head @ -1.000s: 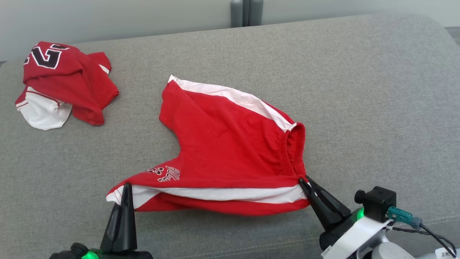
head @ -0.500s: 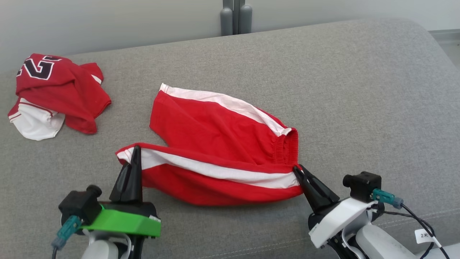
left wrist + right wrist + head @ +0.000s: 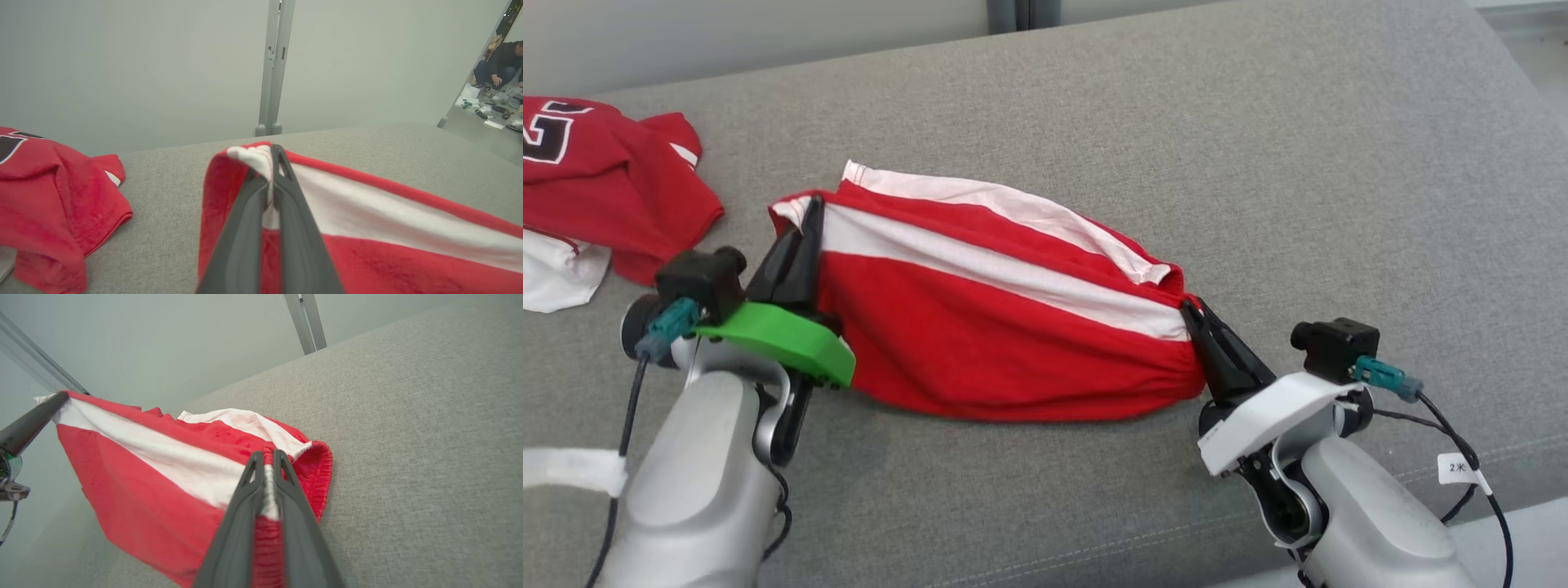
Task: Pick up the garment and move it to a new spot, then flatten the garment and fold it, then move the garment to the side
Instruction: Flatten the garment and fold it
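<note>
The garment [image 3: 980, 327] is a pair of red shorts with white side stripes, lying on the grey cushion [image 3: 1258, 163] with its near half lifted and doubled toward the far half. My left gripper [image 3: 810, 214] is shut on the leg hem at the garment's left end [image 3: 261, 159]. My right gripper [image 3: 1191, 309] is shut on the elastic waistband at its right end [image 3: 267, 455]. Between the two grips the cloth [image 3: 163, 469] hangs stretched above the cushion. The left gripper's fingers [image 3: 32, 420] also appear in the right wrist view.
A second red garment [image 3: 596, 196] with a black number and white parts lies crumpled at the far left [image 3: 49, 204]. A grey post [image 3: 273, 69] stands behind the cushion against a pale wall. A person [image 3: 500, 61] crouches far off at the right.
Both grippers have carried the garment's near edge away from me, folding it toward the far edge. The head camera has shifted too, so the whole scene sits differently.
</note>
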Tool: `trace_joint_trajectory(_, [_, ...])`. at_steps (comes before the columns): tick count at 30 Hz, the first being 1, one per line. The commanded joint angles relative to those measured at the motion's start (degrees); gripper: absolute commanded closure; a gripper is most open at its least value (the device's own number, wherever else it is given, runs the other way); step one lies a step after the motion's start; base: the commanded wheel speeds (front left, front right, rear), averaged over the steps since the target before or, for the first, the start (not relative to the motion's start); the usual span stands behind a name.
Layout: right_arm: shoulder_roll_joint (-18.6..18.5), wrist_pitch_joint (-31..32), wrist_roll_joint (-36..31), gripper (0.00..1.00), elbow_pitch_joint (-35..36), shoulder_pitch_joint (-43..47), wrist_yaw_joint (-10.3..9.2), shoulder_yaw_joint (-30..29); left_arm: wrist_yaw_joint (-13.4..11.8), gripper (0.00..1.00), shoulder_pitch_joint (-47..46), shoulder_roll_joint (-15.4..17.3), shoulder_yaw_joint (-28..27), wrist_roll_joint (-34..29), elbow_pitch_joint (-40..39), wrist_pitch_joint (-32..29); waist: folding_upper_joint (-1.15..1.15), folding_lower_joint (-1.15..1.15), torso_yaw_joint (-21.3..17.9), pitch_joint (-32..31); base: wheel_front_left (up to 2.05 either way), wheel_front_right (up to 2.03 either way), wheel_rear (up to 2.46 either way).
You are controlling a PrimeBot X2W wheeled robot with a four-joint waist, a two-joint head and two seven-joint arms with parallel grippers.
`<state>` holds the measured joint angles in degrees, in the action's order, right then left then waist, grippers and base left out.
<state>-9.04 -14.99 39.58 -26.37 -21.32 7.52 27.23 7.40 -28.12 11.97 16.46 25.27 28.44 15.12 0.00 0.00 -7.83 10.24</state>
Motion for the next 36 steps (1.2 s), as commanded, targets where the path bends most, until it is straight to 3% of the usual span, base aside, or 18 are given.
trace_joint_trajectory(1, [0.83,-0.24,-0.42,1.0,-0.66,-1.73,-0.06,-0.55,0.12,1.0,-4.22,1.02,0.87,0.16,2.78,0.01,0.0,0.0,-2.05,3.15,0.0,0.0,0.0])
trace_joint_trajectory(11, [4.99,-0.26,-1.06,1.0,-5.67,-10.43,-0.07,-2.54,0.02,1.0,-21.71,4.28,6.95,1.67,20.26,-0.81,0.0,0.0,-5.49,10.52,0.0,0.0,0.0])
trace_joint_trajectory(21, [5.85,-0.26,-0.25,1.0,-11.27,-16.69,-0.08,-1.67,-0.1,0.98,-30.68,3.47,9.72,1.92,32.07,-2.55,0.0,0.0,-5.86,14.53,0.0,0.0,0.0])
trace_joint_trajectory(23, [5.9,-0.27,-0.11,1.0,-12.34,-17.79,-0.08,-1.49,-0.41,0.61,-32.03,2.92,9.69,1.9,34.09,-2.43,0.0,0.0,-5.69,14.92,0.0,0.0,0.0])
trace_joint_trajectory(24, [5.92,-0.27,0.04,0.79,-12.59,-18.24,-0.08,-1.41,-0.53,0.23,-32.51,2.65,9.66,2.01,34.87,-2.19,0.0,0.0,-5.55,15.02,0.0,0.0,0.0])
trace_joint_trajectory(25, [5.94,-0.27,0.27,0.58,-12.81,-18.57,-0.08,-1.3,-0.54,0.03,-32.88,2.39,9.65,2.1,35.68,-1.97,0.0,0.0,-5.39,15.07,0.0,0.0,0.0])
trace_joint_trajectory(26, [5.96,-0.27,0.45,0.02,-12.99,-18.77,-0.08,-1.31,-0.53,0.0,-33.22,2.2,9.7,2.18,36.39,-1.86,0.0,0.0,-5.19,15.08,0.0,0.0,0.0])
trace_joint_trajectory(36, [6.01,-0.27,-1.65,0.0,-14.21,-17.03,-0.06,-2.71,-0.01,0.0,-33.79,0.29,11.23,2.88,40.69,-1.72,0.0,0.0,-3.23,11.81,0.0,0.0,0.0])
